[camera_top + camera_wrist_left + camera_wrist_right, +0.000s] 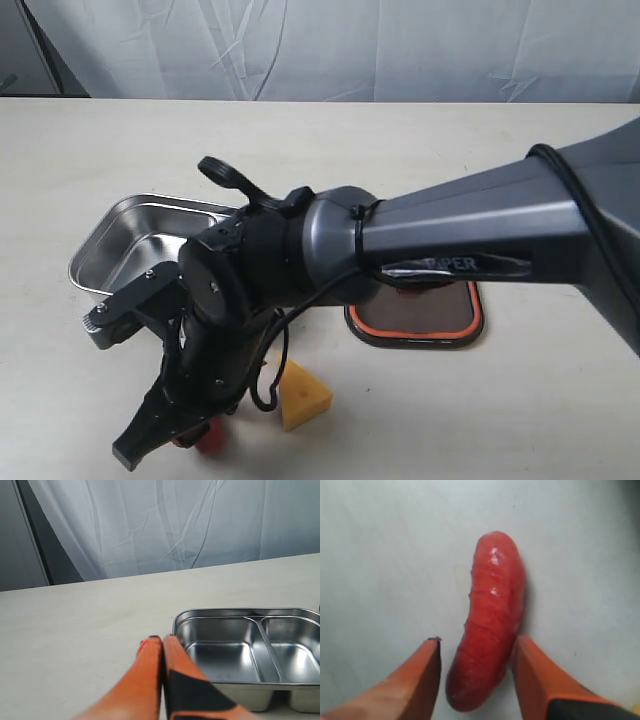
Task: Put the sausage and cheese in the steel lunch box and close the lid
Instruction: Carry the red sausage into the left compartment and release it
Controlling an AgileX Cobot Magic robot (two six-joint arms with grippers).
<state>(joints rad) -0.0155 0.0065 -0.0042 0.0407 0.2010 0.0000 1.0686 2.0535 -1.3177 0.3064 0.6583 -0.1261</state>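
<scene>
The sausage (490, 625) lay flat on the table (520, 410), outside the steel lunch box (130, 235), off the box's near long side in the exterior view. Glossy red, ridged, slightly curved. From the exterior view only a small red end showed; the rest was hidden under the arm (480, 230).

Around its lower end stood the right gripper (477, 642), jaws wide, one orange finger (412, 680) on each side. One finger touched or nearly touched the sausage's flank. The other stood apart, with a strip of table between. Not clamped; the sausage rested on the table.

The cheese (303, 395): yellow wedge, on the table just beside the sausage, also off the box's near side and outside it. Apart from the gripper's fingers.

The steel lunch box sat open-topped. The left wrist view showed two compartments parted by a steel ridge. In the exterior view its right part was hidden behind the arm.

The lid (420, 325) lay on the table off the box's right end, orange seal rim facing up, partly covered by the arm. Whether it touched the box could not be told.

The left gripper (161, 639) was closed, orange fingers pressed together with nothing between them. Its tips were high above the table, outside the rim. A pale curtain (175, 525) hung beyond the box's far side.
</scene>
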